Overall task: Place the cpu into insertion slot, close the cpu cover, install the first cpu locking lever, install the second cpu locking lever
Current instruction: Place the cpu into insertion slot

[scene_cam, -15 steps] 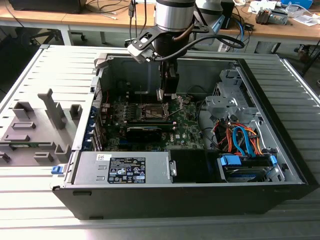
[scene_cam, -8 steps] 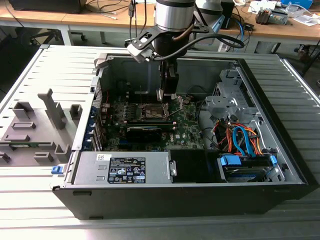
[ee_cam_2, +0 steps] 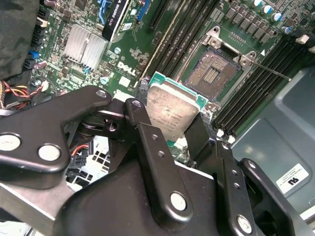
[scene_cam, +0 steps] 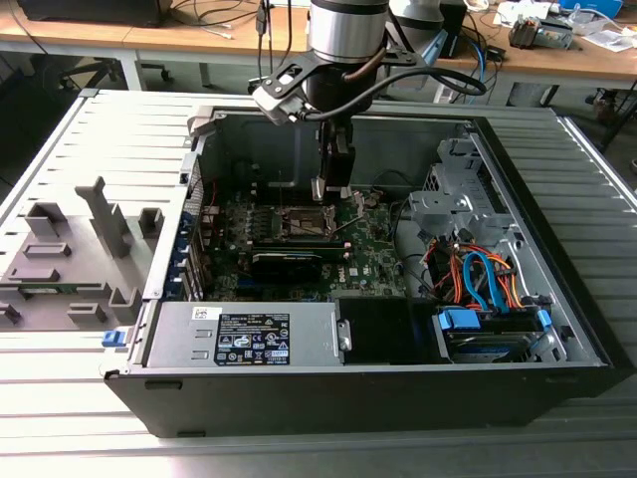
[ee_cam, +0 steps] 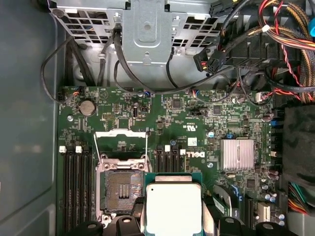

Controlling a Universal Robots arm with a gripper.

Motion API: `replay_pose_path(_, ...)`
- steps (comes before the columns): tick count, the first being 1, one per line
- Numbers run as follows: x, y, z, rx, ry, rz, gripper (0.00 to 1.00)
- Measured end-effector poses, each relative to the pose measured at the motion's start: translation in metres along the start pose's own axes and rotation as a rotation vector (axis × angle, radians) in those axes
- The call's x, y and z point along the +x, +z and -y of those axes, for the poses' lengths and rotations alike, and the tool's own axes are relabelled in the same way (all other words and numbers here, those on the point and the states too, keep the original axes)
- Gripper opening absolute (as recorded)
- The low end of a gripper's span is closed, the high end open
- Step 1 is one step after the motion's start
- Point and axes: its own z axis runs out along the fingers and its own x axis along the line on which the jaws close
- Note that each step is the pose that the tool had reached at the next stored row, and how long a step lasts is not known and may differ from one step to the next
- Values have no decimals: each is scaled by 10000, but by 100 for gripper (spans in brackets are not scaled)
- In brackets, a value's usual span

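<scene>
Gripper (ee_cam_2: 170, 124) | clamps cpu (ee_cam_2: 173, 104) | apparently just beside bare insertion slot (ee_cam_2: 212, 73)

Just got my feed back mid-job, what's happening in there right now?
The arm's gripper is inside the open computer case, shut on the cpu and holding it above the motherboard near the insertion slot. The slot is bare and the cpu cover stands raised, so the chip is not yet seated.

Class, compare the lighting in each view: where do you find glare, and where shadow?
First wrist view: glare washes the metal top of the cpu pale. Second wrist view: the heatsink shines. Exterior view: the inside of the computer case looks darker than the grey table around it.
</scene>
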Motion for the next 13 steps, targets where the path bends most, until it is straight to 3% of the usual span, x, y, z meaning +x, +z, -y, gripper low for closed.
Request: replay_pose_path(13,0,0,0,23,214,59,54)
